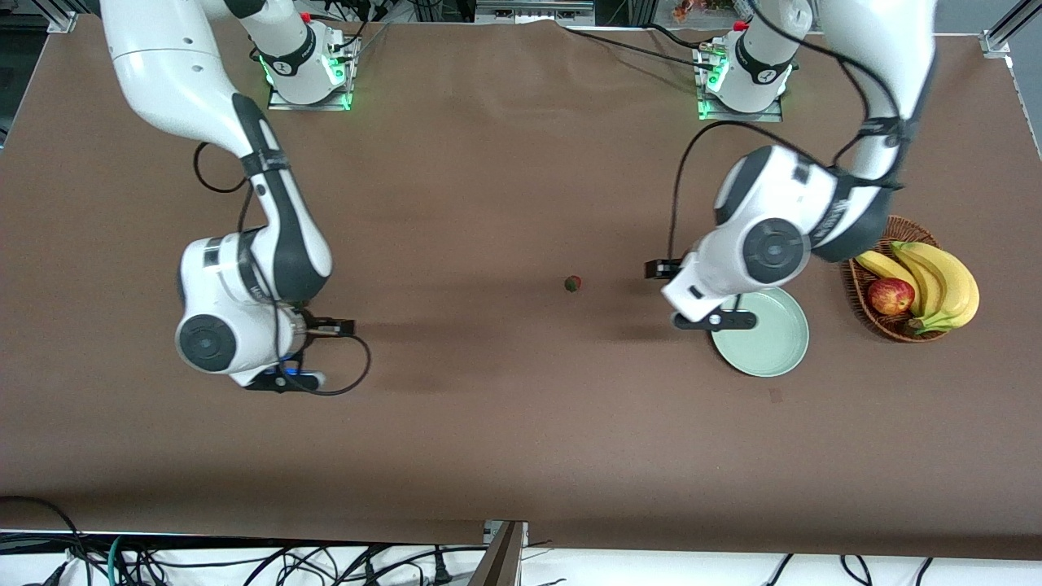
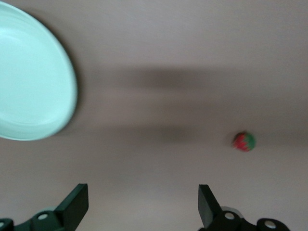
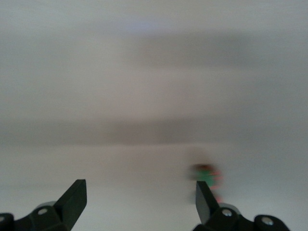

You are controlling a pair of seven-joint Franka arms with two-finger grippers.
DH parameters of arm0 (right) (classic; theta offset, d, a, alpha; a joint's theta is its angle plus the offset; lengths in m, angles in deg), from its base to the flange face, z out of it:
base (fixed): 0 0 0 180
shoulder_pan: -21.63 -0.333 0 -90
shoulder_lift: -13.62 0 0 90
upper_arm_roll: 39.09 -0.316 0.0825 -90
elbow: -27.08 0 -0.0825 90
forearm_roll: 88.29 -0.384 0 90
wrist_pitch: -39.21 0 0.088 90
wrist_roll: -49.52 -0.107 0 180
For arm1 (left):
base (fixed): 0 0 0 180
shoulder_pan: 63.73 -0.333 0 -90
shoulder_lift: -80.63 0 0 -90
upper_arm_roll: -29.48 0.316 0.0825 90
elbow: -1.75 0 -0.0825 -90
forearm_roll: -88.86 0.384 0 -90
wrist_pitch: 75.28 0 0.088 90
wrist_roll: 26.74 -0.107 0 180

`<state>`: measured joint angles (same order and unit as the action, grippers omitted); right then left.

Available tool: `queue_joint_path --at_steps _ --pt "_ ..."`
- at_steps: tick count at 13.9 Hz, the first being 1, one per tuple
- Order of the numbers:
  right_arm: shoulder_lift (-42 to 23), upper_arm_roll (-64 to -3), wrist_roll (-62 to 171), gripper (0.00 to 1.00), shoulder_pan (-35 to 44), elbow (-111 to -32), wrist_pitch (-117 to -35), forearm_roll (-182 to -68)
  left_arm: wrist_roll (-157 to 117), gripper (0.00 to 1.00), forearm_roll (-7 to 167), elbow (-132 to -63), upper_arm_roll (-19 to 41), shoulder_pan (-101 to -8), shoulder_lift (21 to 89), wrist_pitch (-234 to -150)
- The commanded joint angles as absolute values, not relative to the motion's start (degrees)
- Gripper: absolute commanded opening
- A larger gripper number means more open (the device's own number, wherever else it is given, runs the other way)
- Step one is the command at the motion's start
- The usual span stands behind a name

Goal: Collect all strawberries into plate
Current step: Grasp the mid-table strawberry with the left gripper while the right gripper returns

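Mint-green plate (image 1: 769, 346) sat just beside the wicker basket (image 1: 856, 305) and looked empty. One strawberry (image 1: 573, 283) lay out on the brown table (image 1: 488, 423), well apart from the plate toward the right arm's end. Left gripper (image 2: 143, 207) hung over the plate's rim, fingers spread, holding nothing. Right gripper (image 3: 139, 204) was spread too, with the same strawberry blurry in view well beyond one finger. Looked like the picking step; next move would need closing on a berry.

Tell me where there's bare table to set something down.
Bare: the wide stretch between the strawberry and the front camera, and the middle between the two bases. Crowded: the left arm's end, where plate and fruit basket sit close together.
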<state>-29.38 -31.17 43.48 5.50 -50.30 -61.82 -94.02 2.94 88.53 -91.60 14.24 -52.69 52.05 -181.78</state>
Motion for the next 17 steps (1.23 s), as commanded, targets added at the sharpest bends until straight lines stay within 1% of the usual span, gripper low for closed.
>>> queue_joint_path --at_steps 1,3,5,7,10,11,13,15,16,17 --pt "-28.5 -27.7 49.7 1.00 4.8 -54.4 -62.8 -93.3 13.5 1.00 88.6 -91.1 15.0 -46.5 46.8 -189.8" --pt "-28.0 -26.2 52.3 1.00 4.8 -57.5 -65.7 -93.6 14.8 1.00 88.9 -91.4 15.0 -44.8 45.3 -194.0" --pt "-26.6 -26.0 52.9 1.00 5.0 -63.0 -70.5 -93.6 15.7 0.99 90.1 -91.5 15.1 -41.3 42.6 -197.6" --pt "-25.7 -26.0 52.9 1.00 5.0 -66.3 -73.6 -93.8 18.6 0.93 93.7 -91.5 15.3 -39.7 40.0 -201.4" --pt "-25.4 -26.1 52.9 1.00 4.9 -67.8 -73.4 -93.9 20.5 0.86 97.2 -91.5 15.2 -38.9 39.0 -201.8" --pt "-25.3 -26.2 52.9 1.00 5.0 -68.2 -73.2 -94.0 20.5 0.76 97.5 -91.4 15.2 -38.6 38.7 -201.9" --pt "-24.9 -26.3 52.9 1.00 4.9 -69.0 -73.0 -94.1 20.5 0.67 97.7 -91.4 15.3 -37.6 37.4 -203.4" --pt "-24.9 -26.4 52.9 1.00 4.9 -69.9 -72.9 -94.2 20.5 0.46 97.7 -91.3 15.3 -37.4 37.0 -204.1" --pt "-24.9 -26.4 52.9 0.99 4.9 -70.1 -73.0 -94.3 20.5 0.33 97.7 -91.3 15.3 -37.4 37.1 -204.1" --pt "-24.9 -26.4 52.9 0.90 4.9 -70.4 -73.0 -94.3 20.5 0.20 97.7 -91.3 15.3 -37.5 37.2 -204.1"
